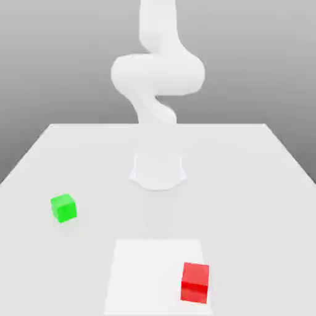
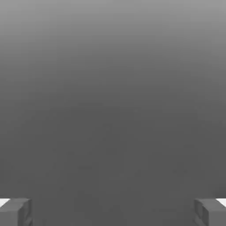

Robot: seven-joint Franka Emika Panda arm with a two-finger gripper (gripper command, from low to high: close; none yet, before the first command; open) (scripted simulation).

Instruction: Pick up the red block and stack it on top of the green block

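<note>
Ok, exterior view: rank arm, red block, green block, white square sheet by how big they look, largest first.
1. arm
2. white sheet
3. red block
4. green block

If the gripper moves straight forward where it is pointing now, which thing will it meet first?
Nothing that I can make out: between the fingers of the gripper, the hand view looks ahead onto plain grey, so the way seems free, though depth is unclear there.
</note>
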